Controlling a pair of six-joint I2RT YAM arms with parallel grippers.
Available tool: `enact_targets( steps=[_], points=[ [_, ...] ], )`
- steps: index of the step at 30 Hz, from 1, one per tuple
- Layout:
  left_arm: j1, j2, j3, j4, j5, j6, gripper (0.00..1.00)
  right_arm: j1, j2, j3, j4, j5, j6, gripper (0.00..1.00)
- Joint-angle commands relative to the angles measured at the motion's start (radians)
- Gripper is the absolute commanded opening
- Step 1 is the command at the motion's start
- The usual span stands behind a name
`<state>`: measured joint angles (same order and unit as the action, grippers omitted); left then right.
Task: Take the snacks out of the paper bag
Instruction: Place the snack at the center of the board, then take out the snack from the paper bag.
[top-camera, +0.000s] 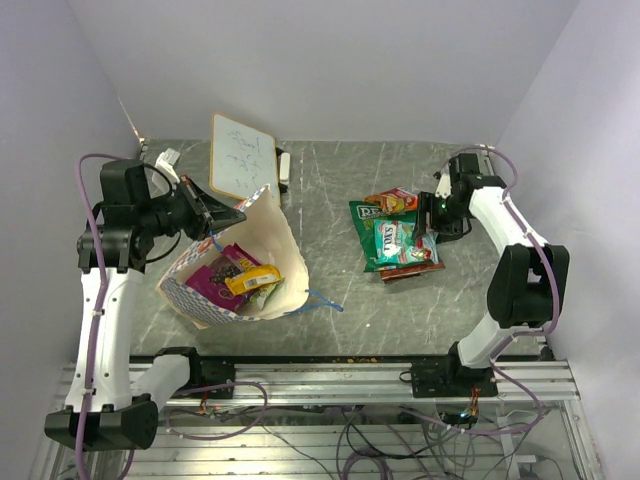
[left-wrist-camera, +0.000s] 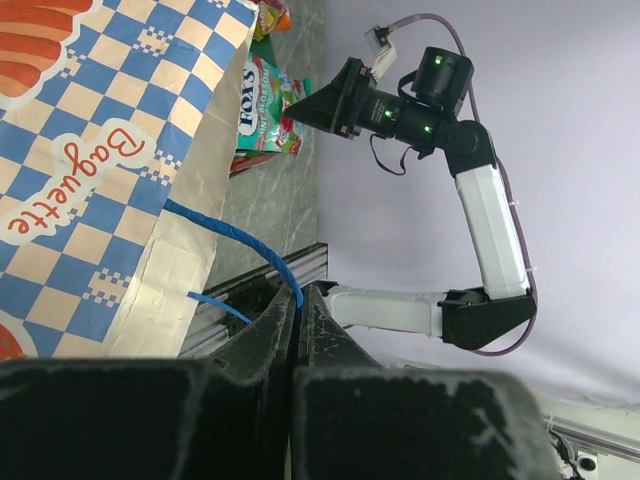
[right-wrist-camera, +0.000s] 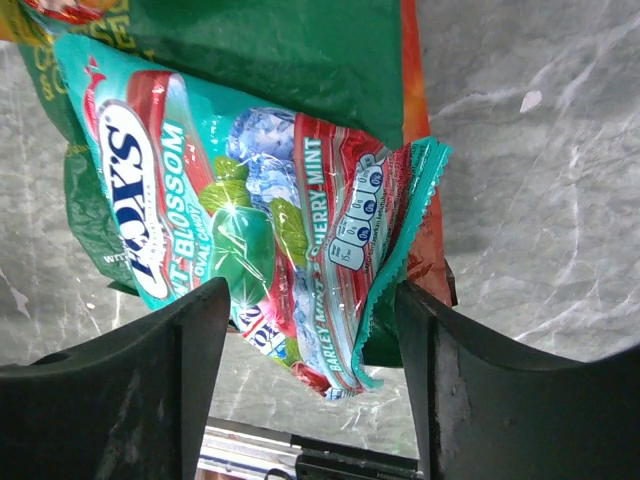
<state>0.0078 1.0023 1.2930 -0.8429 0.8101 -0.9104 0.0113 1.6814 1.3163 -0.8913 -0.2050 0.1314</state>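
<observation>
The left pincer (top-camera: 232, 214) (left-wrist-camera: 297, 295) is squeezed tight, its two dark fingers pressed together right where the blue cord handle (left-wrist-camera: 240, 240) of the paper bag (top-camera: 285, 255) (left-wrist-camera: 90, 150) runs into them, up at the bag's far rim. The bag itself lies toward the left edge of the desk (top-camera: 330, 300), closer to the near edge than the far one. Its cream inside gapes upward and its blue-and-white checks show along the outer wall. From where I stand I can see a magenta-purple packet (top-camera: 213, 282) lying inside it with a yellow packet (top-camera: 252, 278) on top. A second loop of blue cord trails out onto the desk toward the near edge. Over by the right edge, about midway between far and near, the right pincer (top-camera: 440, 212) (right-wrist-camera: 310, 310) hangs with its fingers spread well apart, gripping nothing, just above a heap of snacks lying on the desk. A teal packet (top-camera: 400, 240) (right-wrist-camera: 240, 200) sits uppermost there, resting on a green packet (top-camera: 365, 215) (right-wrist-camera: 290, 50), with an orange-red packet (top-camera: 392, 200) at the far side of the heap. A white board (top-camera: 243, 155) with scribbles leans near the far left corner.
</observation>
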Motion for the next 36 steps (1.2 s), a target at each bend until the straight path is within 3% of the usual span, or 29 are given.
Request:
enact_targets(
  steps=[1, 20, 28, 36],
  points=[
    [-0.012, 0.007, 0.046, 0.015, -0.033, -0.011, 0.07, -0.007, -0.036, 0.058, 0.001, 0.02, 0.002, 0.69],
    [-0.16, -0.044, 0.028, 0.068, -0.133, -0.106, 0.07, 0.051, -0.126, 0.164, 0.108, -0.178, 0.119, 0.8],
    [-0.178, -0.09, 0.042, -0.05, -0.146, -0.004, 0.07, 0.317, -0.12, 0.268, 0.111, -0.156, 0.178, 0.8],
    [-0.179, -0.157, -0.017, 0.033, -0.074, 0.013, 0.07, 0.608, -0.329, 0.076, 0.477, -0.237, 0.263, 0.78]
  ],
)
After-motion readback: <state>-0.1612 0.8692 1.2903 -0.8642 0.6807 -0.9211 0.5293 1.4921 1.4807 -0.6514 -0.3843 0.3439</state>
